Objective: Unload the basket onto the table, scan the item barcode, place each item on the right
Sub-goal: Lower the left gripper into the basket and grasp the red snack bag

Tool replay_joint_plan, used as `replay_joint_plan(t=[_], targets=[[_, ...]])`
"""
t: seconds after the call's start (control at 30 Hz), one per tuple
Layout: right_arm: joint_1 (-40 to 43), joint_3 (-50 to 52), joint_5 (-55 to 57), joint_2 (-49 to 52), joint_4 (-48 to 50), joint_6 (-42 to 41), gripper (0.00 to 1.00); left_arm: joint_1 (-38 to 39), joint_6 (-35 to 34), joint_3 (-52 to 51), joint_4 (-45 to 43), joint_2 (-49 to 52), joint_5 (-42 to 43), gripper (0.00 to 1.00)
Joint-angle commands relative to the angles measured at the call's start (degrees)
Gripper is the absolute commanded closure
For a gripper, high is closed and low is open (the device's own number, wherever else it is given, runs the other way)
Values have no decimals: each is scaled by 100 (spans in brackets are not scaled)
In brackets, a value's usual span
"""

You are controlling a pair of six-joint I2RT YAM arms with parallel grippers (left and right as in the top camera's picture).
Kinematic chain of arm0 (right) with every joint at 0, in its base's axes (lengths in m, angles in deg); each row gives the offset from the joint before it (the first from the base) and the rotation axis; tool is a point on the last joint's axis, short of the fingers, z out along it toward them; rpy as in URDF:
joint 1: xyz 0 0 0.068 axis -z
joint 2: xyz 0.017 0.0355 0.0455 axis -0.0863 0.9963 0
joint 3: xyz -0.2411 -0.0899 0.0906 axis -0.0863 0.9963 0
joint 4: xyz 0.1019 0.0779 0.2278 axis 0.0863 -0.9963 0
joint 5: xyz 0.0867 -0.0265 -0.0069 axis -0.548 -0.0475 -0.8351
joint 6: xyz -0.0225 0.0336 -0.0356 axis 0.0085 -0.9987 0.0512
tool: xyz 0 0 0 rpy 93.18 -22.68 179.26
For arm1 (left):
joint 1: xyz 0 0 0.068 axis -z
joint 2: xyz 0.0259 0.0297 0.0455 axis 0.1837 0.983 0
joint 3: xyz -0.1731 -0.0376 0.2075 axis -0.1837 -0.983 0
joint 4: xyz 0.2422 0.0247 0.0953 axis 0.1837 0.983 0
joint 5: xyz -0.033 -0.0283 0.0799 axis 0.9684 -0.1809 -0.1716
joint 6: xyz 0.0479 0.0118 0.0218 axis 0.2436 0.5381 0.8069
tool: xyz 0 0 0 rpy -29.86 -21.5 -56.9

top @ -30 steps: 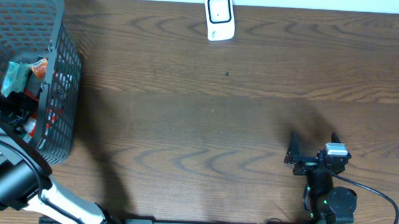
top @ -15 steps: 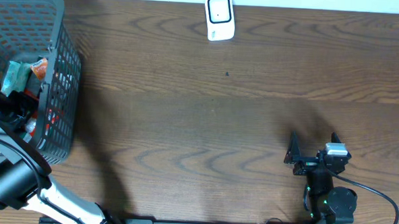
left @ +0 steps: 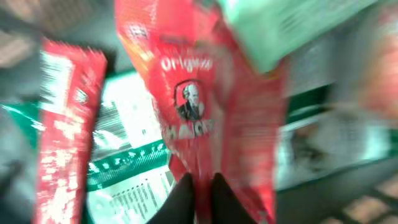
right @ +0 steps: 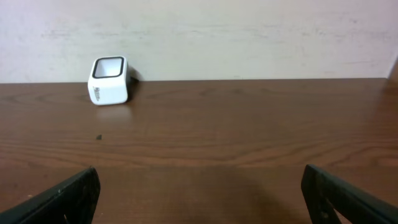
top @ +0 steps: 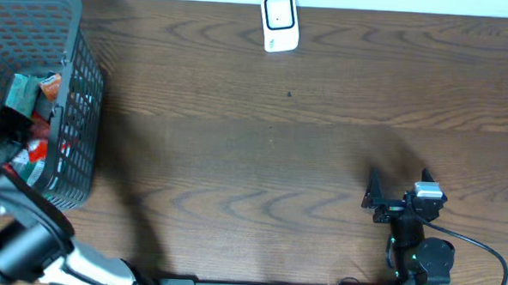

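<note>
Left gripper (left: 199, 190): closed; the fingertips are seen pinched on the lower edge of the red packet (left: 199, 112), inside the basket (top: 76, 92).
Right gripper (right: 200, 186): jaws spread wide, nothing held; parked at about 5 o'clock on the table (top: 236, 159), faced toward 12 o'clock.
Item location: the red packet is found in the basket at roughly 9 to 10 o'clock on the table, packed among other goods. In the left wrist view, a green-and-white packet (left: 124, 155) lies beneath it, a second red packet (left: 65, 137) at its 9 o'clock and a pale green carton (left: 280, 25) at its 1 o'clock.
Scanner (top: 279, 22): white, set at the table's 12 o'clock edge, well apart from the basket.
Handling (judged): a thin film pouch, light, soft and probably slippery. It can be expected to flop and swing from a one-edge pinch, and the contents could be crushed by a mid-body squeeze.
Hold point (judged): the sealed edge seam is favoured, as taken now, with the printed faces left uncovered.
Barcode: not located; the wrist view is blurred.
</note>
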Motion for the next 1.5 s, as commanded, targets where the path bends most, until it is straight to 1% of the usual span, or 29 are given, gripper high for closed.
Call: replay_joint_plan(t=[0.0, 0.07, 0.1, 0.17, 0.2, 0.23, 0.3, 0.37, 0.4, 0.43, 0.47, 0.53, 0.63, 0.77, 0.87, 1.0, 1.17, 1.27, 1.3, 1.33, 1.37, 1.4, 1.43, 1.47], targets=[[42, 4, 57, -24, -15, -96, 1, -31, 2, 109, -236, -1126, -92, 92], [42, 4, 55, -24, -15, -96, 1, -31, -46, 109, -470, -1849, -94, 93], [42, 4, 57, -24, -15, -96, 1, -31, -227, 109, -527, -2227, -92, 93], [42, 4, 57, -24, -15, -96, 1, -31, -540, 109, -538, -2638, -94, 92], [42, 4, 57, -24, -15, -96, 1, -28, -614, 109, -529, -2758, -92, 83], [42, 4, 57, -24, -15, -96, 1, -28, -660, 109, -476, -2944, -94, 55], [42, 4, 57, -24, -15, -96, 1, -31, -656, 109, -402, -3010, -120, 37], [42, 4, 57, -24, -15, -96, 1, -31, -654, 107, -260, -2903, -221, 16], [42, 4, 55, -24, -15, -96, 1, -31, -651, 101, -175, -2778, -299, 8], [42, 4, 57, -24, -15, -96, 1, -31, -599, 83, -109, -2621, -328, 3], [42, 4, 57, -24, -15, -96, 1, -31, -501, 63, -59, -2455, -330, 1], [42, 4, 57, -24, -15, -96, 1, -31, -245, 33, 87, -1906, -330, 1], [42, 4, 55, -24, -15, -96, 1, -70, -240, 33, 216, -1283, -304, 1], [42, 4, 57, -24, -15, -94, 1, -179, 116, 33, 262, -511, 90, 1], [42, 4, 57, -24, -15, -96, 1, -258, 146, 33, 326, -61, 299, 1], [42, 4, 57, -24, -15, -96, 1, -293, 297, 33, 321, 393, 319, 1], [42, 4, 57, -24, -15, -96, 1, -293, 295, 22, 328, 977, 393, 0], [42, 4, 57, -24, -15, -96, 1, -293, 297, 22, 275, 1270, 857, 6], [42, 4, 57, -24, -15, -96, 1, -293, 317, 22, 254, 1309, 968, 12], [42, 4, 57, -24, -15, -96, 1, -293, 319, 22, 238, 1329, 1088, 21], [42, 4, 57, -24, -15, -94, 1, -293, 317, 24, 232, 1318, 1091, 36], [42, 4, 57, -24, -15, -96, 1, -293, 317, 24, 212, 1270, 1088, 45], [42, 4, 57, -24, -15, -94, 1, -299, 315, 33, 212, 1226, 1088, 49], [42, 4, 55, -24, -15, -96, 1, -310, 313, 46, 212, 1178, 1091, 55]])
